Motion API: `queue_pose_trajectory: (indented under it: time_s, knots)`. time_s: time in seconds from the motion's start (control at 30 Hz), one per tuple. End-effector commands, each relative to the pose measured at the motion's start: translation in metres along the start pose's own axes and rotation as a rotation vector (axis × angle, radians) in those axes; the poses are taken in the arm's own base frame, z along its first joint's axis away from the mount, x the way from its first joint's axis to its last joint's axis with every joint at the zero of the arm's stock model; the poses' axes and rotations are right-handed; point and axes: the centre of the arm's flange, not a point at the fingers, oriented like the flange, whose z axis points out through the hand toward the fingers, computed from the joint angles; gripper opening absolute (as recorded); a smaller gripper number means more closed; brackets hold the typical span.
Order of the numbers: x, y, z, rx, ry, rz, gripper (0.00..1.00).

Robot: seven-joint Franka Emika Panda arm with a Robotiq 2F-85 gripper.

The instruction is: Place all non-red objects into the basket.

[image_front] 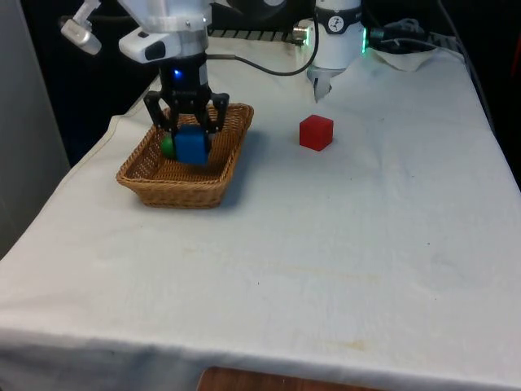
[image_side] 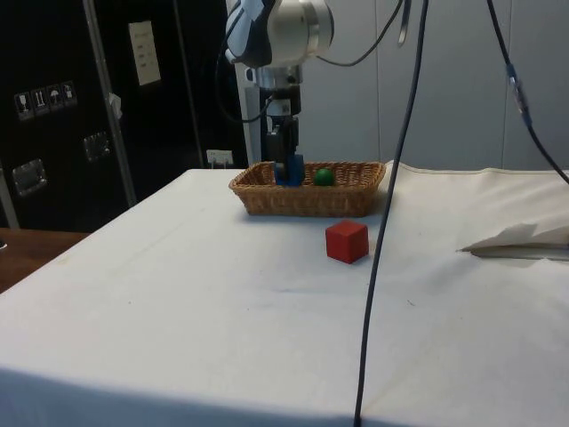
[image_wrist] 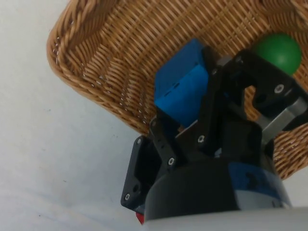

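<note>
White cloth (image_front: 342, 244) covers the table from edge to edge; black curtains close the far end in the front view, and dark cabinets stand behind in the side view. Wicker basket (image_front: 142, 175), oblong and shallow, sits towards the front view's left, near the table's far end; in the side view its woven wall (image_side: 307, 200) faces the camera. Gripper (image_front: 189, 138), black and two-fingered, hangs from the white arm directly over the basket; its fingers (image_wrist: 209, 103) are closed on the opposite sides of a blue cube (image_front: 191, 147), which fills the gap between them; the cube is held within the basket's outline, roughly level with the rim, and whether it touches the woven floor cannot be told. In the wrist view the blue cube (image_wrist: 180, 89) is seen tilted against the weave, one finger pressed flat on its side. Green ball (image_front: 167, 146) lies inside the basket, just beside the cube and partly hidden by it in the front view; in the side view the ball (image_side: 324, 176) shows above the rim, apart from the cube (image_side: 289, 171); in the wrist view it (image_wrist: 279, 50) rests on the basket's floor behind the fingers. Red cube (image_front: 316, 132) stands on the bare cloth outside the basket, towards the front view's right of it; in the side view it (image_side: 347, 241) stands in front of the basket, near but not touching.
</note>
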Motion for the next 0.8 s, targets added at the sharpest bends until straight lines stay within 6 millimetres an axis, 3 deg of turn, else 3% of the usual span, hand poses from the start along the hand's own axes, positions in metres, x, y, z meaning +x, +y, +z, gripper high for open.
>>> queue_pose_trajectory:
  time_s: [0.0, 0.43, 0.47, 0.5, 0.53, 0.7, 0.73, 0.77]
  knots:
    - [0.0012, 0.0014, 0.0003, 0.003, 0.006, 0.0, 0.02]
    - [-0.0007, 0.0055, 0.0008, 0.01, 0.004, 0.023, 0.03]
    - [-0.0007, 0.0049, 0.0016, 0.012, 0.002, 0.022, 0.07]
    - [-0.0006, 0.0055, 0.0012, 0.012, 0.003, 0.024, 0.19]
    - [-0.0007, 0.0059, 0.0015, 0.012, 0.002, 0.025, 0.37]
    - [-0.0013, 0.0059, 0.0008, 0.006, 0.0, 0.025, 0.85]
    - [-0.0006, 0.0062, 0.0016, 0.014, 0.001, 0.027, 0.85]
    - [-0.0006, 0.0062, 0.0016, 0.014, 0.001, 0.027, 0.95]
